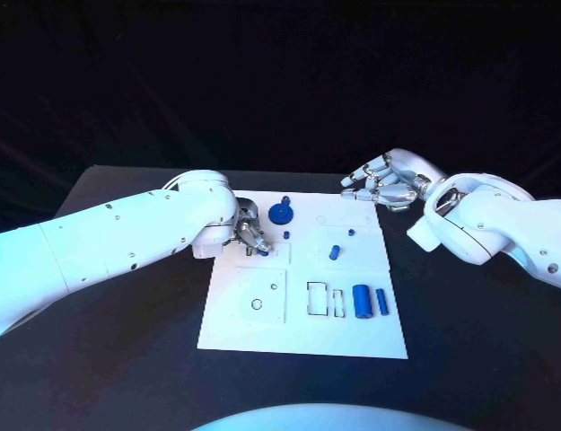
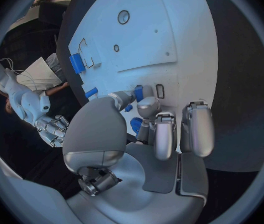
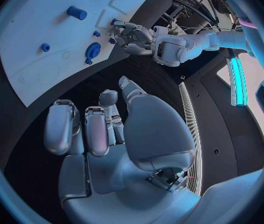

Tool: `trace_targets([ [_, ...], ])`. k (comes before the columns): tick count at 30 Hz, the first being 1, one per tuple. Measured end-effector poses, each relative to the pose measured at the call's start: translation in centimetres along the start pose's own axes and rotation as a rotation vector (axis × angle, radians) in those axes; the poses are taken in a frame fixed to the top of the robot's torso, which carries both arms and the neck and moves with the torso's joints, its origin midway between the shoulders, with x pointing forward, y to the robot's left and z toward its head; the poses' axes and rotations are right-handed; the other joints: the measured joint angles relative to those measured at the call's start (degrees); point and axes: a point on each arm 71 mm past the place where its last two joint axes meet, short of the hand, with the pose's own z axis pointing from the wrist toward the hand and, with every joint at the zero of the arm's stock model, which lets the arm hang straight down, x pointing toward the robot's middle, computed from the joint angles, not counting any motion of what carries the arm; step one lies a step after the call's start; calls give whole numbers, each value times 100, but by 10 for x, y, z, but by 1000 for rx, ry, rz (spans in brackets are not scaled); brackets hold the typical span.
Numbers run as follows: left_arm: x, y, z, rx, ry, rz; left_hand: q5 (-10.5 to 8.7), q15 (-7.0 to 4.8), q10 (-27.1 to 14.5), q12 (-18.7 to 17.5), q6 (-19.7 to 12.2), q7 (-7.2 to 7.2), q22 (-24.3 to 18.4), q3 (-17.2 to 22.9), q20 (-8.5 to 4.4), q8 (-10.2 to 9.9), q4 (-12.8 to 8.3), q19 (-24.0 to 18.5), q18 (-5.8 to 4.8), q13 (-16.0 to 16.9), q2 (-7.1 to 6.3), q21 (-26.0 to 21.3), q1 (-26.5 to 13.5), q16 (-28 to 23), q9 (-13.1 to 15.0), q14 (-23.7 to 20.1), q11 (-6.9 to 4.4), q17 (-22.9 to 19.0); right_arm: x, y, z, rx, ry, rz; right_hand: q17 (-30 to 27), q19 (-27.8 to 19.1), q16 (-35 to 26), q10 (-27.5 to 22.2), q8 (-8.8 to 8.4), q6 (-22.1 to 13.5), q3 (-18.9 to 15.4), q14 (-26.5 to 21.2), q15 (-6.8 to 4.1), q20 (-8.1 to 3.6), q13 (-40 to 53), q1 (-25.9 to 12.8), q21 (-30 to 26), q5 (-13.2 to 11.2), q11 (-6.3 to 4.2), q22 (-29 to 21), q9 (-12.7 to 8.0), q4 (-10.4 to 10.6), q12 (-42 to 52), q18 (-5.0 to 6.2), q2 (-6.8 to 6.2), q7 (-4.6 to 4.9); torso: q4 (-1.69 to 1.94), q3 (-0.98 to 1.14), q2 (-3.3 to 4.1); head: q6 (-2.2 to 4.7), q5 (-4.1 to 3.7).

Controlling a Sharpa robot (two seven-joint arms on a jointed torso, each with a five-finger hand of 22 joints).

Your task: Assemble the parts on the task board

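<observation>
White task board [image 1: 358, 337] bears blue parts [image 1: 371, 300]; left hand [image 1: 250, 235] over it.

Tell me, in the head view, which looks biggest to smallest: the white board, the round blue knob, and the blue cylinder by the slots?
1. task board
2. round blue knob and blue cylinder: these look close in size, so I won't rank them.

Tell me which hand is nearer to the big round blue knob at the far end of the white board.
Left. The left hand is over the task board just beside the knob; the right hand hovers off the board's far right corner, farther away.
</observation>
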Motion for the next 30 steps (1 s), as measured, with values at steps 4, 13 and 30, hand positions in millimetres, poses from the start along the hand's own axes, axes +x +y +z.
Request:
trace_targets([
  [4,-1,-2,2,-2,3,0,30,0,44,44,17,-22,0,21,-21,8,-5,21,1,32,91,0,-91,0,22,0,-4,0,0,0,0,0,1,0,0,0,0,0,0,0,0,0,0,0,0,0,0,0,0,0,0,0,0,0,0,0,-2,1,2,-9,-8],
  [13,0,-6,5,-2,12,3,30,0,124,143,60,-84,-1,67,-42,41,-36,0,1,121,216,0,-295,0,35,0,-43,5,1,0,0,-1,6,0,0,0,0,0,0,0,0,0,0,0,0,0,0,0,0,0,0,0,0,0,0,0,-3,4,3,-26,-17],
  [30,0,-5,7,-4,14,1,9,-41,257,265,229,-141,-1,271,-62,41,-310,21,1,266,322,54,-798,0,-5,-1,-94,4,2,0,0,1,15,0,-17,0,0,0,0,0,-12,0,0,0,-14,-16,-35,23,0,-17,0,35,0,0,16,0,2,4,-2,-41,-37],
])
